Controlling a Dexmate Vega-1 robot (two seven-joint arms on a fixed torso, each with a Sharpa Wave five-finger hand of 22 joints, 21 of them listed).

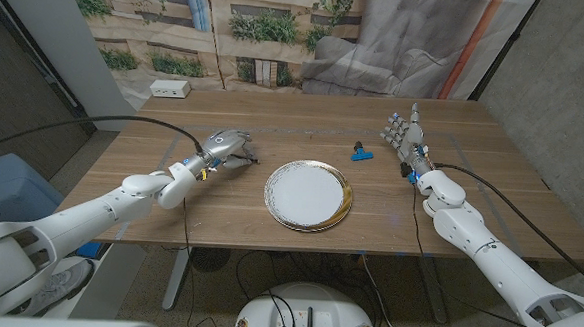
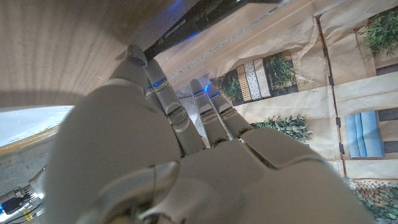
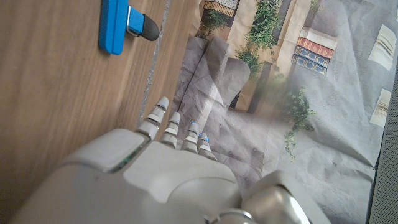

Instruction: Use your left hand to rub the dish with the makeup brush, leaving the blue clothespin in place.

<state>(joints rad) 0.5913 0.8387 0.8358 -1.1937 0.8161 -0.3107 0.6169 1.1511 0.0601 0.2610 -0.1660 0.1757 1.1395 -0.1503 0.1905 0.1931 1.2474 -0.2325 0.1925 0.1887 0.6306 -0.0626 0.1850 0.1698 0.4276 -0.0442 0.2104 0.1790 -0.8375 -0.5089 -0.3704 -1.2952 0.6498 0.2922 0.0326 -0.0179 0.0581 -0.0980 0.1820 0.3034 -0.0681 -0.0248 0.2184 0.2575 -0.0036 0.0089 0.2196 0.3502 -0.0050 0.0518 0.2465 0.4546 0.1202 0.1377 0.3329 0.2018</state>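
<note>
Head view, left to right: the left hand (image 1: 223, 146) sits at nine o'clock from the dish (image 1: 308, 195), fingers curled down over a thin dark object, likely the makeup brush (image 1: 249, 160); whether they grip it I cannot tell. At the dish's one o'clock lies the blue clothespin (image 1: 360, 153). The right hand (image 1: 406, 136), nearer the clothespin, stands with fingers spread, holding nothing.

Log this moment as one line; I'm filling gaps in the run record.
left hand: over makeup brush, grasp unclear | right hand: open, idle | dish: untouched | blue clothespin: in place
</note>
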